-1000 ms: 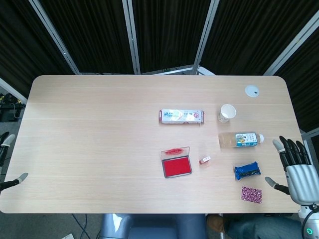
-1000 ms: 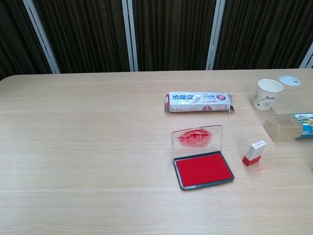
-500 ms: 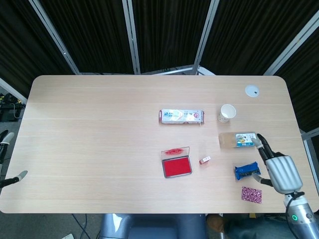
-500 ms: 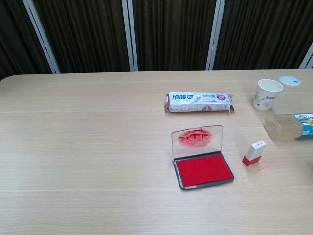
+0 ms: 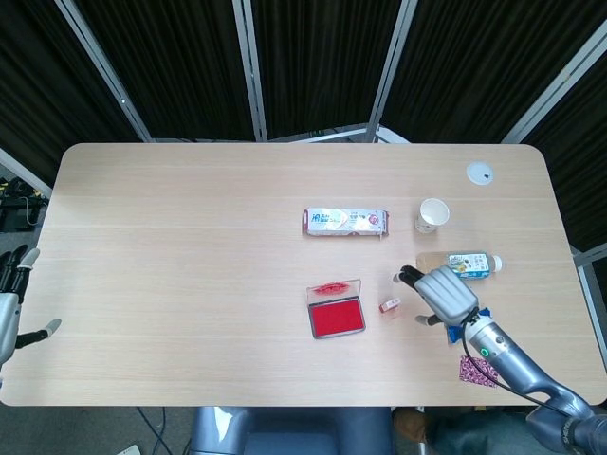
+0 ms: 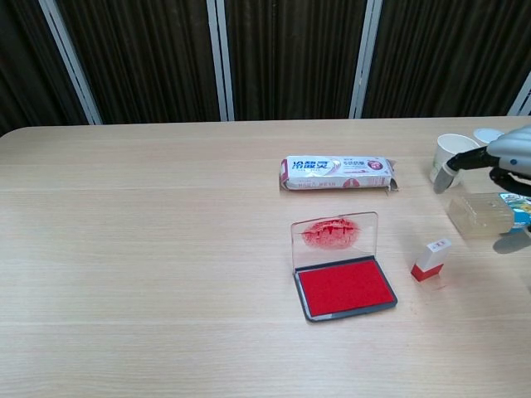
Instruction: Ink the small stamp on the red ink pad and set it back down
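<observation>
The small stamp (image 5: 390, 305) (image 6: 430, 259), white on top with a red base, stands on the table just right of the red ink pad (image 5: 336, 317) (image 6: 344, 287). The pad's clear lid stands open behind it, smeared with red. My right hand (image 5: 442, 294) (image 6: 498, 170) hovers just right of the stamp, fingers spread and holding nothing. Off the table's left edge, my left hand (image 5: 11, 303) hangs with its fingers apart and empty; the chest view does not show it.
A toothpaste box (image 5: 345, 222) lies behind the pad. A paper cup (image 5: 432, 214), a lying bottle (image 5: 465, 264) and a white lid (image 5: 480, 172) sit to the right. A blue packet (image 5: 467, 332) and a patterned card (image 5: 474, 371) lie near my right forearm.
My right hand has swept left from the table's right edge to just beside the stamp, entering the chest view. The left hand moved only a little at the left edge.
</observation>
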{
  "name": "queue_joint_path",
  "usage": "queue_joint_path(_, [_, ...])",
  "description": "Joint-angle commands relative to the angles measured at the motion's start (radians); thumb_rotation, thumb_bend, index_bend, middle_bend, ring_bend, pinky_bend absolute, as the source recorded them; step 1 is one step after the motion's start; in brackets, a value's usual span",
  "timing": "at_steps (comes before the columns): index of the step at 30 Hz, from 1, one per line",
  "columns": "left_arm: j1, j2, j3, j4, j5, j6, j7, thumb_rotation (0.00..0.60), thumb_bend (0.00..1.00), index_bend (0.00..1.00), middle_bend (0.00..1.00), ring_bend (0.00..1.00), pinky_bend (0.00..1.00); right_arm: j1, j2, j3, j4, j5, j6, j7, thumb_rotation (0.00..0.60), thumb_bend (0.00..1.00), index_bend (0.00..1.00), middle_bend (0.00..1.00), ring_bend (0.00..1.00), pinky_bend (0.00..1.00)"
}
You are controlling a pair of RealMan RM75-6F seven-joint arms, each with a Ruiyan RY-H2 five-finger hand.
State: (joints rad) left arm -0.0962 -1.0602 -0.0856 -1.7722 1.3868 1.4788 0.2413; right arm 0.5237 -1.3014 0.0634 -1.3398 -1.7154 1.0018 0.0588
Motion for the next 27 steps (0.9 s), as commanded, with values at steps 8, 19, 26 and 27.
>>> queue_joint_path(8, [-0.009,-0.014,-0.014,0.003,-0.042,-0.012,0.025,0.6,0.0,0.0,0.0,0.0,0.0,0.041,-0.107,-0.059,0.163,-0.043,0.0,0.02,0.6,0.17,0.37,0.35,0.81,1.0])
queue_joint_path(19, [-0.011,-0.017,-0.008,0.003,-0.03,-0.007,0.029,0.6,0.0,0.0,0.0,0.0,0.0,0.076,-0.17,-0.092,0.262,-0.063,0.02,0.063,0.6,0.25,0.37,0.35,0.81,1.0])
queue_joint_path(26, [-0.014,-0.021,-0.008,0.006,-0.038,-0.012,0.037,0.6,0.0,0.0,0.0,0.0,0.0,0.085,-0.195,-0.1,0.286,-0.046,0.016,0.062,0.6,0.28,0.37,0.38,0.81,1.0])
queue_joint_path(27, [-0.014,-0.021,-0.008,0.006,-0.039,-0.013,0.038,0.6,0.0,0.0,0.0,0.0,0.0,0.087,-0.198,-0.102,0.288,-0.044,0.015,0.061,0.6,0.28,0.37,0.38,0.81,1.0])
